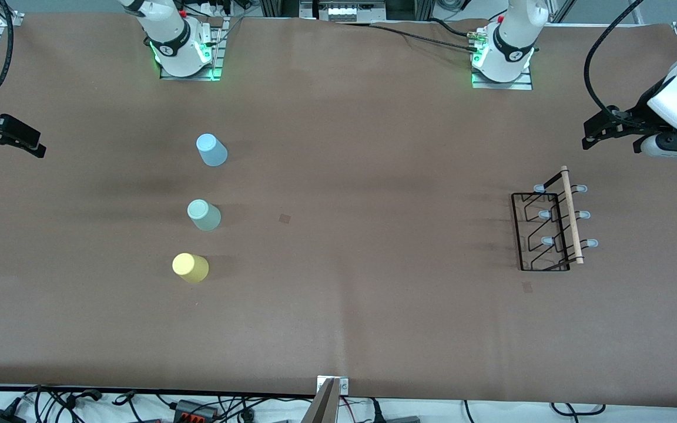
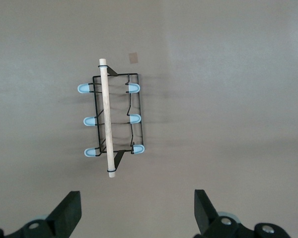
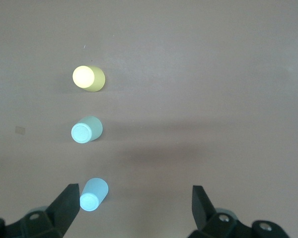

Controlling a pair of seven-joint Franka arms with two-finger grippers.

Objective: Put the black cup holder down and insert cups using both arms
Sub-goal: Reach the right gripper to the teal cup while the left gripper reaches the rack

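- Front view: the rack (image 1: 553,226) stands on the table (image 1: 374,317) toward the left arm's end, all six pegs bare, its wooden rod (image 1: 572,215) running along the top. The three cups stand upside down in a row toward the right arm's end: blue cup (image 1: 211,150) farthest from the camera, mint cup (image 1: 203,214) in the middle, yellow cup (image 1: 190,267) nearest. The left gripper (image 1: 594,140) hangs over the table's left-arm end; the right gripper (image 1: 36,150) is over the table's other end, its arm cut off by the frame edge. No writing can be read.
- Left wrist view: the left gripper (image 2: 137,210) hovers with jaws spread wide, empty, above the rack (image 2: 114,119); only the fingertips (image 2: 69,210) show.
- Right wrist view: the right gripper (image 3: 134,208) has jaws spread, empty, over the cups; the blue cup (image 3: 93,194) lies closest to one finger (image 3: 67,203), then the mint cup (image 3: 86,130), then the yellow cup (image 3: 88,78).
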